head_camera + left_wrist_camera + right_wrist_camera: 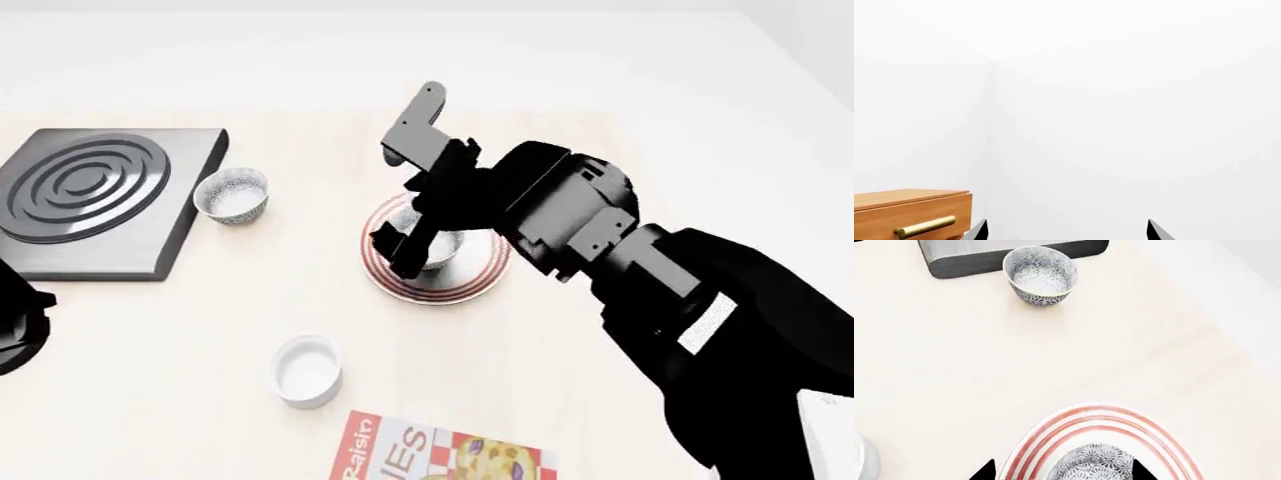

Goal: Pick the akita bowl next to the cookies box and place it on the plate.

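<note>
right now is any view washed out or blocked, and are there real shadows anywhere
Left wrist view: nearly all blank white wall, only a wooden drawer in a corner. Head view: the right arm covers most of the akita bowl on the plate; shadows are faint. Right wrist view: evenly lit and sharp, the second bowl casts only a soft shadow.

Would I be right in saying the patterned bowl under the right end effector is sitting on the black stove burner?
Not quite: that bowl sits on the red-ringed plate, as the head view shows. The burner is off to the side, with the other patterned bowl beside it.
</note>
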You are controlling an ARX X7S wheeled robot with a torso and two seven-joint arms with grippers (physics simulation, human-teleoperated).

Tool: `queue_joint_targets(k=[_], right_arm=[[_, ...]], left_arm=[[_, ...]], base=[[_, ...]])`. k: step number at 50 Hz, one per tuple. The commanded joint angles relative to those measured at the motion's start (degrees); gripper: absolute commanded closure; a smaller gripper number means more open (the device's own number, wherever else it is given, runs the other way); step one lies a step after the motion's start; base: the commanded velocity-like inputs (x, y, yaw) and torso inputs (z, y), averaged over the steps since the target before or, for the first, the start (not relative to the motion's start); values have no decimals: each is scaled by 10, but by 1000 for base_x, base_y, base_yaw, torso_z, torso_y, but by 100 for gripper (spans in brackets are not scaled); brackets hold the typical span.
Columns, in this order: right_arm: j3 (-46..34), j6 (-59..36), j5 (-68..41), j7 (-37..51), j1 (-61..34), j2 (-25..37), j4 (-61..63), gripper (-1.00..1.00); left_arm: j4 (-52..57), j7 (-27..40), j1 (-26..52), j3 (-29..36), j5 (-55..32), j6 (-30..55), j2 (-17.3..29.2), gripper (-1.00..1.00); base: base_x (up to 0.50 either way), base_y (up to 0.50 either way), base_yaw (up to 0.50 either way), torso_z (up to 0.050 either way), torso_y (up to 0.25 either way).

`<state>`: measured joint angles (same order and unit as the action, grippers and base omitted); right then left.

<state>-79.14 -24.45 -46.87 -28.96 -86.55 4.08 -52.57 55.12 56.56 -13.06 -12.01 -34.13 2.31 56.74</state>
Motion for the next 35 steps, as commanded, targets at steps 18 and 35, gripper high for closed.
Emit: queue_joint_targets(k=[18,35], right_arm=[[244,66,-181,135,-37,290,453,-100],[587,470,-391,354,181,773,939,-100]], left_arm=[[-2,0,10,13,4,1,0,-100],[8,2,1,1,5,-1,3,-100]], base=[[0,0,0,0,0],[0,0,0,0,0]])
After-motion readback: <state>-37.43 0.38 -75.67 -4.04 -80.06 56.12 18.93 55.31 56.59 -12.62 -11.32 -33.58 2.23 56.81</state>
